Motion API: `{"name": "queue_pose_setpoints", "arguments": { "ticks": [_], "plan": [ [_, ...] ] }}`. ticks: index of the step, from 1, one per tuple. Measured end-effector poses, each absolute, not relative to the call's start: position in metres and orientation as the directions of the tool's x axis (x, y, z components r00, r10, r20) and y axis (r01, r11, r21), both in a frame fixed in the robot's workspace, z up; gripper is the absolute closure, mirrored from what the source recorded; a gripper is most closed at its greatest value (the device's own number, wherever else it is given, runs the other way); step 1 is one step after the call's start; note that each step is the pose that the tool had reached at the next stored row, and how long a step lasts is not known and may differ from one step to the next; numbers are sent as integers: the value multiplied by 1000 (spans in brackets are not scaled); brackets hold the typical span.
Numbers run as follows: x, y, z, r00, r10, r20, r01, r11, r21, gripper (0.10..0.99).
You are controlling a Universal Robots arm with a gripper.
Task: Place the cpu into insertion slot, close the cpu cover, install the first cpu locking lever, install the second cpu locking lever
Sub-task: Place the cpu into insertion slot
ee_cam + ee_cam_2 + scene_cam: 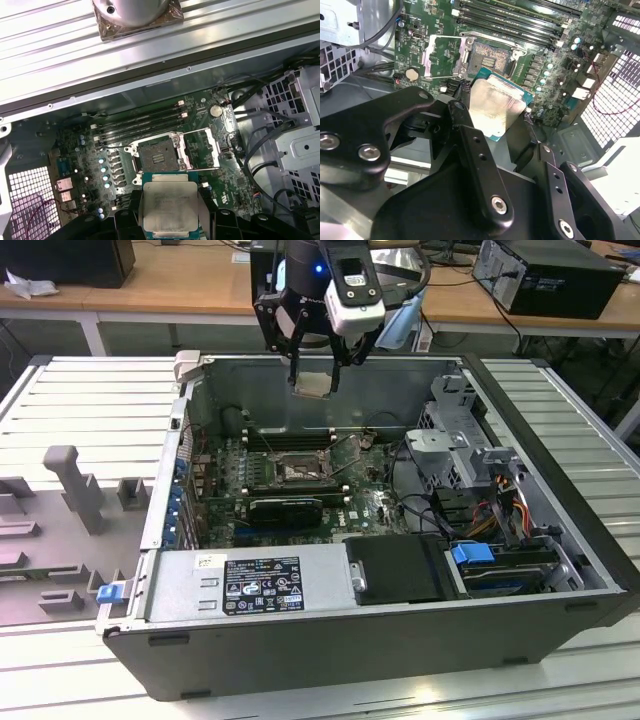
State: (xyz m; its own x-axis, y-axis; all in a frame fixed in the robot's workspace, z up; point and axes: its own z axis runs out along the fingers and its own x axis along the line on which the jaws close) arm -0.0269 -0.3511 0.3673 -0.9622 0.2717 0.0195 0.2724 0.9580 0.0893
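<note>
High over the open computer case [380, 652], the end effector [314, 378] hangs pointing down, and it has the cpu [313, 386] clamped by its edges. The black fingers [470, 145] are closed in on opposite sides of it. Look at that chip in both wrist views: a square silver metal top [168, 202], dull and lightly reflective, sits on a board whose blue-green rim peeks out around it [496, 106]. It rides roughly level, up in the air and well apart from the board below.

Down on the floor of the case lies the green motherboard [375, 508]. On it is the insertion slot [157, 156], a dark square with a grey metal rim, its field of contacts exposed. The cpu cover [212, 146] is swung open off the slot, a thin silver frame lying to one side of it.

Long black memory slots [140, 122] run just beside the socket. Toward the near side in the exterior view, a grey power supply box [250, 585] fills the case edge. Coloured cables [505, 505] bunch at the exterior view's right. The case itself sits on a ribbed metal tabletop [90, 390], and grey plastic blocks [75, 490] stand at the exterior view's left.
</note>
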Motion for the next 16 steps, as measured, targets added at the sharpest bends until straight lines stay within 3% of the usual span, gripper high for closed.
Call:
{"name": "queue_pose_setpoints", "arguments": {
  "ticks": [16],
  "plan": [
    [-27,-351,367,-953,303,19,304,949,89,557]
  ]
}}
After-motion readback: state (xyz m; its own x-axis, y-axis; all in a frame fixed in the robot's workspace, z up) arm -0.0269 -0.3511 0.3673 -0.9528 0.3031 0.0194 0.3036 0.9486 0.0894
